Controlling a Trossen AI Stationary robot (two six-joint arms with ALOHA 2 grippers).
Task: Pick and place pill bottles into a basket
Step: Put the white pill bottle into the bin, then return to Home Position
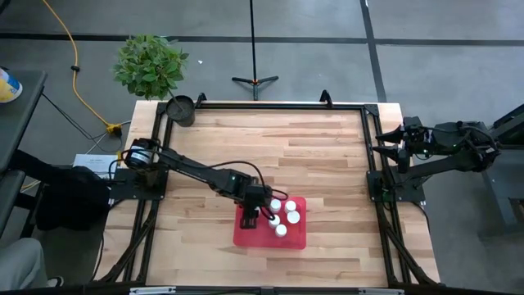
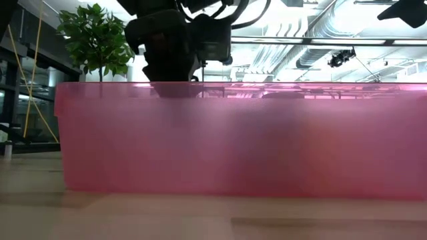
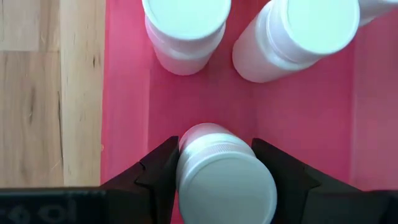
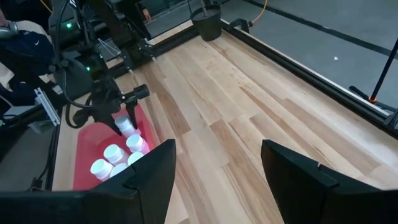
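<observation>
The red tray (image 1: 296, 239) lies at the table's near middle; its wall (image 2: 240, 140) fills the low view. Several white pill bottles stand upright in it, among them two (image 3: 186, 25) (image 3: 298, 31) just beyond my left gripper. My left gripper (image 1: 250, 218) points down over the tray's left part and is shut on one more white bottle (image 3: 224, 183); it also shows in the right wrist view (image 4: 122, 118). My right gripper (image 4: 217, 180) is open and empty, high over the table's right edge (image 1: 396, 138). My left gripper pinches the bottle's round body (image 3: 186, 155) just under its cap between the two fingers (image 3: 158, 177), one on each side. The fingers come from above, pointing down. The bottle stands upright inside the tray; whether its base rests on the tray floor, I cannot tell.
A small dark round pot (image 1: 180, 109) stands at the table's far left corner, with a green plant (image 1: 150, 64) growing out of it. Bare wood (image 1: 311, 156) stretches between the tray and the far edge. A black frame rims the table.
</observation>
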